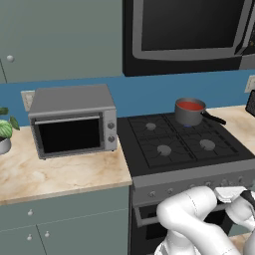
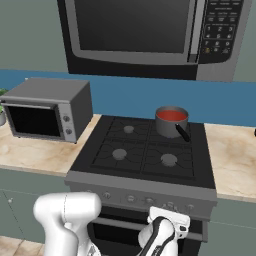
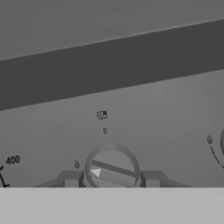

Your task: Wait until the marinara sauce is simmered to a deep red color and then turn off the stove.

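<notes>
Marinara sauce [image 1: 191, 105] looks properly red now, sitting in its saucepan [image 1: 189, 115] on the stove's [image 1: 184, 144] back right burner. Gripper [image 3: 111, 183] fingers [image 3: 71, 180] are clamped narrow around a front panel knob [image 3: 112, 168], presumably to twist the flame off.

Smooth red marinara sauce [image 1: 191, 105] in a dark grey round saucepan [image 2: 171, 123] with a black handle, wide black gas stove [image 1: 184, 144] with grey burners and grey front panel, silver boxy toaster oven [image 1: 73, 121], beige marbled stone counter [image 1: 55, 172], blue backsplash wall [image 2: 130, 97], glossy black microwave [image 2: 145, 35]
</notes>
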Controlling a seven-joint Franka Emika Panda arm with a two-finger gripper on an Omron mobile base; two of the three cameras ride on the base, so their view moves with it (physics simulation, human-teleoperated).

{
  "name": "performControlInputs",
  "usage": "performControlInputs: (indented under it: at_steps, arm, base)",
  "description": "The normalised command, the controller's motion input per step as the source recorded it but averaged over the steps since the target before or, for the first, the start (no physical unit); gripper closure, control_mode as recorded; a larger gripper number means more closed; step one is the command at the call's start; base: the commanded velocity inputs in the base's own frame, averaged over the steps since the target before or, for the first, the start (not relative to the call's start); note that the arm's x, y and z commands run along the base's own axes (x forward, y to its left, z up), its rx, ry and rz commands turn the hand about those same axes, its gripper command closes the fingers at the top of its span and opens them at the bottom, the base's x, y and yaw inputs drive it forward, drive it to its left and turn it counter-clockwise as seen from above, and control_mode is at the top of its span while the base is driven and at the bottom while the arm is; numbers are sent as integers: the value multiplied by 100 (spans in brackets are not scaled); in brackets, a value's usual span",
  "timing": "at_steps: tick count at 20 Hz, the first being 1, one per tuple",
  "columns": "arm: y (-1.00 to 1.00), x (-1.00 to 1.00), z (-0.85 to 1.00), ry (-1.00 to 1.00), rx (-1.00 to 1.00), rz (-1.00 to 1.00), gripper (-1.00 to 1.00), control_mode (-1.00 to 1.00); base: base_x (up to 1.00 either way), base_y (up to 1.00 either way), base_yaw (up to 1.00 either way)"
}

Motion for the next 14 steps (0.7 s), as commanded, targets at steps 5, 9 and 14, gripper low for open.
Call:
performControlInputs:
  at_steps: [5, 9, 14]
  arm:
    - [-20, 0, 5, 0, 24, 0, 100, -100]
    - [-23, 0, 5, 0, 25, 0, 100, -100]
    - [-23, 0, 6, 0, 25, 0, 100, -100]
  base:
    - [0, 0, 0]
    - [0, 0, 0]
    - [0, 0, 0]
